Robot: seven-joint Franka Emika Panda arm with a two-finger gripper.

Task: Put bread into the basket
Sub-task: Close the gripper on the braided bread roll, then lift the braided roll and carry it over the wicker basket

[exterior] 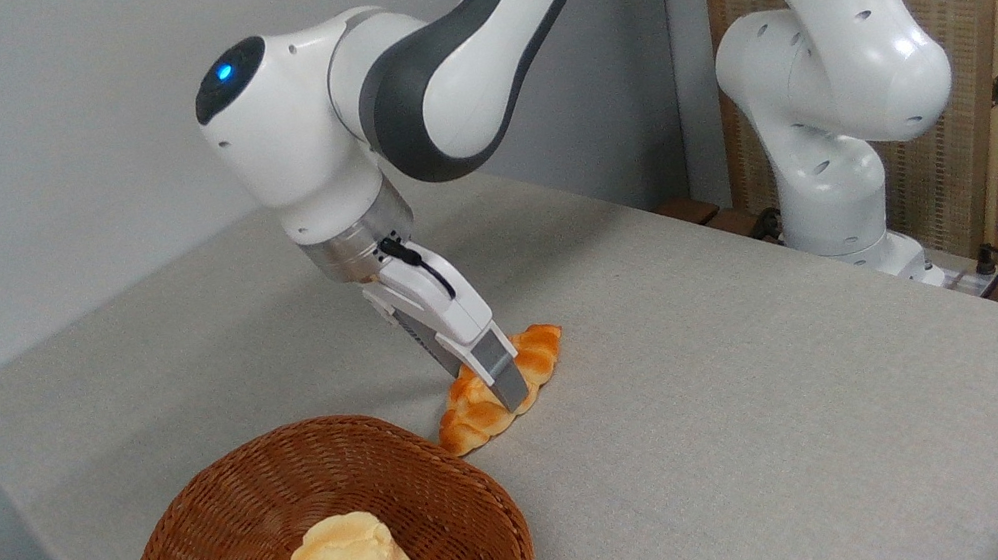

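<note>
the gripper (pixel 498 383) straddles the middle of the braided loaf (pixel 480 410) lying beside the wicker basket (pixel 220 489), jaws apart around it.

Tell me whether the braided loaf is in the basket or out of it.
Out. The braided loaf lies on the table just beyond the basket rim, with the tool down astride its middle.

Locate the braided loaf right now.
The braided loaf lies on the table just right of the wicker basket, with the gripper straddling it.
</note>
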